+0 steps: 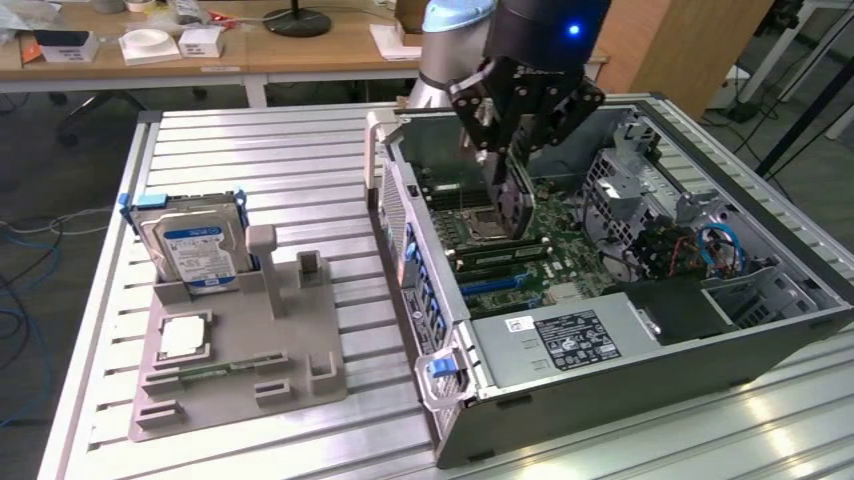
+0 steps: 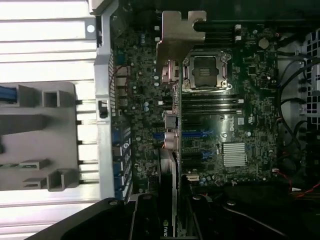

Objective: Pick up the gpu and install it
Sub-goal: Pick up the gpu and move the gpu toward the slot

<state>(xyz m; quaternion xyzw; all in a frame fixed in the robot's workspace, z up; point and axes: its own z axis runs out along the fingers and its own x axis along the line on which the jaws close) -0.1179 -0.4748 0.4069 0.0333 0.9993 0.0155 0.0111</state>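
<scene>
The gpu (image 1: pixel 515 205) hangs on edge inside the open computer case (image 1: pixel 400 215), just above the motherboard (image 1: pixel 534 270) and near the CPU socket (image 1: pixel 474 225). My gripper (image 1: pixel 513 158) is shut on the card's upper edge. In the wrist view the gpu (image 2: pixel 170 150) appears edge-on, held by my gripper (image 2: pixel 169 215). Its silver bracket (image 2: pixel 175 40) points toward the case's far side. The card runs crosswise to the blue slots (image 2: pixel 192 135) but stays above the board.
A grey parts holder (image 1: pixel 240 340) sits on the slatted metal table (image 1: pixel 267 150) at the exterior view's left. It carries a silver hard drive (image 1: pixel 198 248), a CPU chip (image 1: pixel 184 335) and a memory stick (image 1: pixel 214 370). The power supply (image 1: pixel 567 340) and cables (image 1: pixel 714 245) crowd the case.
</scene>
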